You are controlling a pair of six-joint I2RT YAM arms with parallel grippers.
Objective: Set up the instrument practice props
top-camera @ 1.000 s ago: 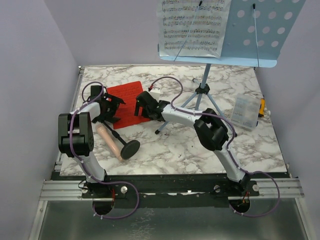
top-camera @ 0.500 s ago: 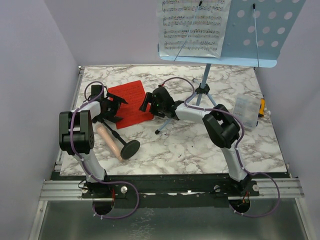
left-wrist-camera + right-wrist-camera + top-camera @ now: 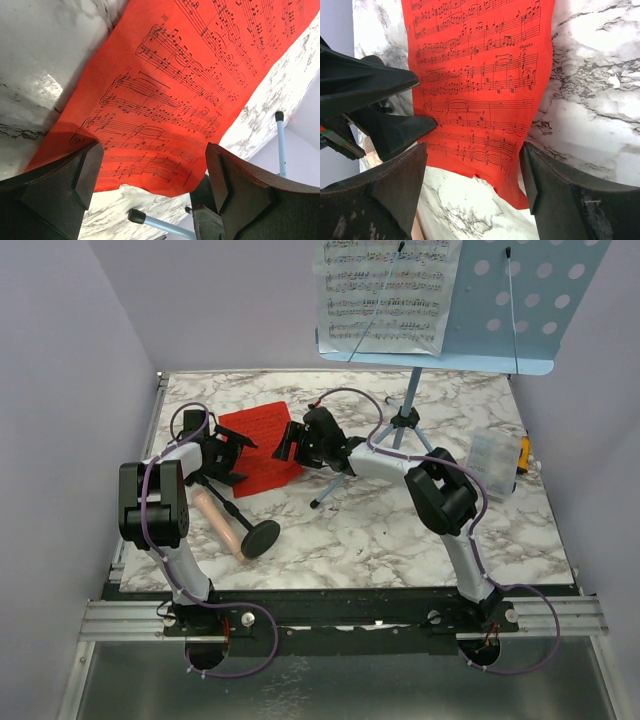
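A red sheet (image 3: 262, 445) of printed music lies flat on the marble table (image 3: 400, 530), with a gripper at each side edge. My left gripper (image 3: 232, 455) is open at its left edge, the paper (image 3: 200, 85) showing between the wide fingers (image 3: 154, 162). My right gripper (image 3: 290, 445) is open over the right edge, its jaws straddling a torn corner of the sheet (image 3: 480, 75) without pinching it (image 3: 472, 172). The light blue music stand (image 3: 480, 320) stands at the back with white sheet music (image 3: 385, 290) on it. The pinkish microphone (image 3: 218, 525) lies on its side by its black base (image 3: 260, 538).
A small clear box (image 3: 492, 465) sits at the right of the table beside an orange object (image 3: 524, 455). The stand's tripod legs (image 3: 335, 490) spread just right of the red sheet; one rubber-tipped leg (image 3: 160, 225) shows below the left fingers. Lilac walls enclose three sides.
My right gripper has risen a little and turned at the red sheet's right edge, and its jaws have narrowed a little. The left arm has stayed put.
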